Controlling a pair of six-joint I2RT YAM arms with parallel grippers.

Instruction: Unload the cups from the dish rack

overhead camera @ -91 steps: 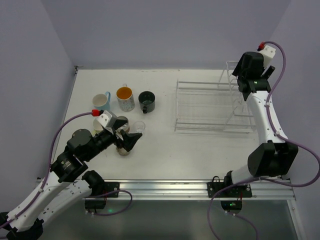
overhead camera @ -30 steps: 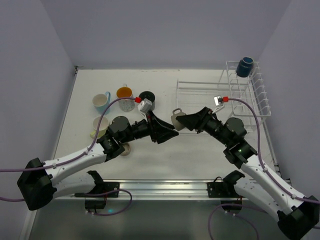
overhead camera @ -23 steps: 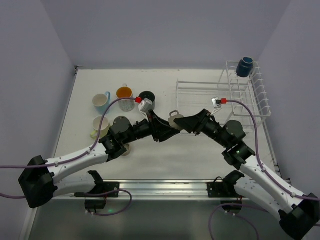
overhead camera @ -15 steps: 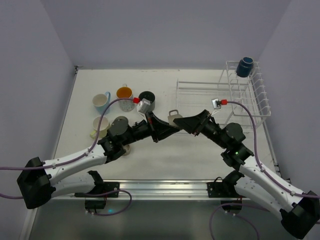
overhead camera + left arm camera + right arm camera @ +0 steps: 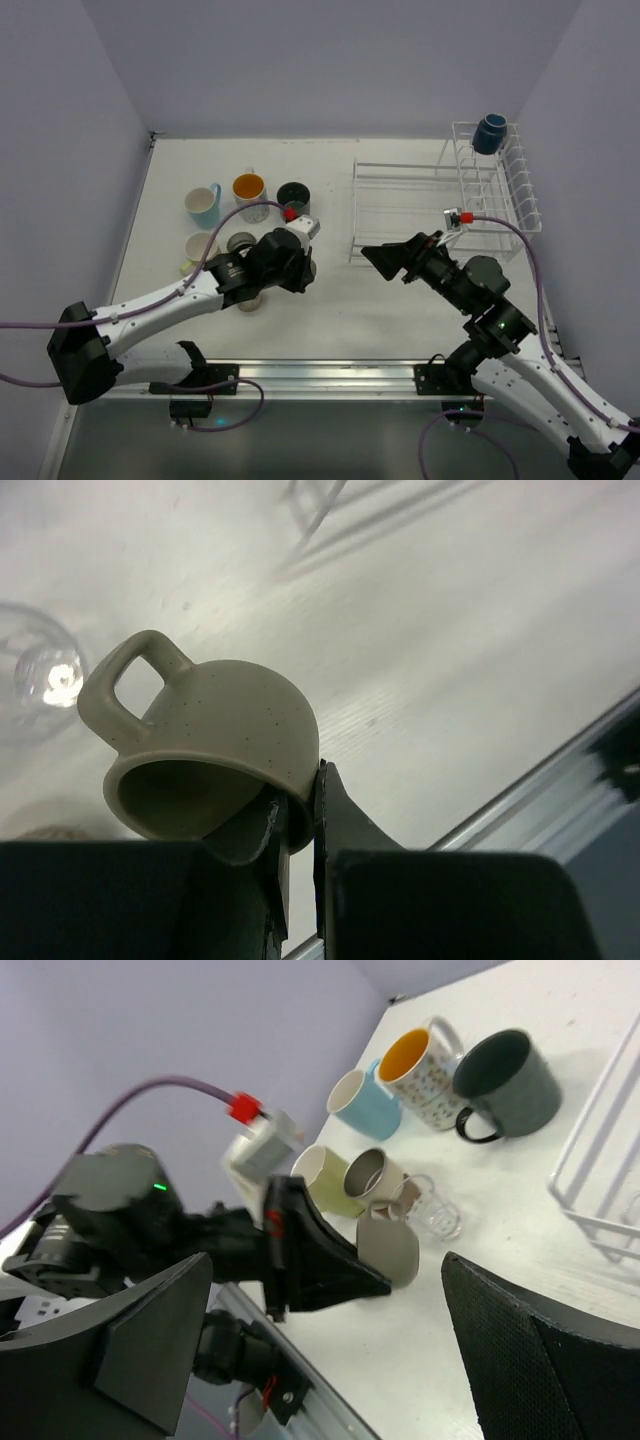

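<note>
My left gripper [image 5: 296, 268] is shut on the rim of a beige speckled cup [image 5: 215, 740], one finger inside and one outside, and holds it on its side just above the table. In the right wrist view the same cup [image 5: 392, 1247] hangs beside a clear glass [image 5: 436, 1215]. My right gripper [image 5: 384, 258] stands wide open and holds nothing, near the front left corner of the white dish rack [image 5: 410, 215]. A navy cup [image 5: 489, 133] sits atop the rack's upright basket.
On the left of the table stand a light blue cup [image 5: 203, 204], an orange-lined patterned cup [image 5: 250, 196], a black mug [image 5: 294, 198], a pale green cup [image 5: 198, 250] and a beige-brown cup [image 5: 240, 244]. The clear glass [image 5: 40, 675] is close to the held cup.
The beige cup went from my right gripper to my left. My right gripper opened and drew back to the right. My left arm swung left and down with the cup.
</note>
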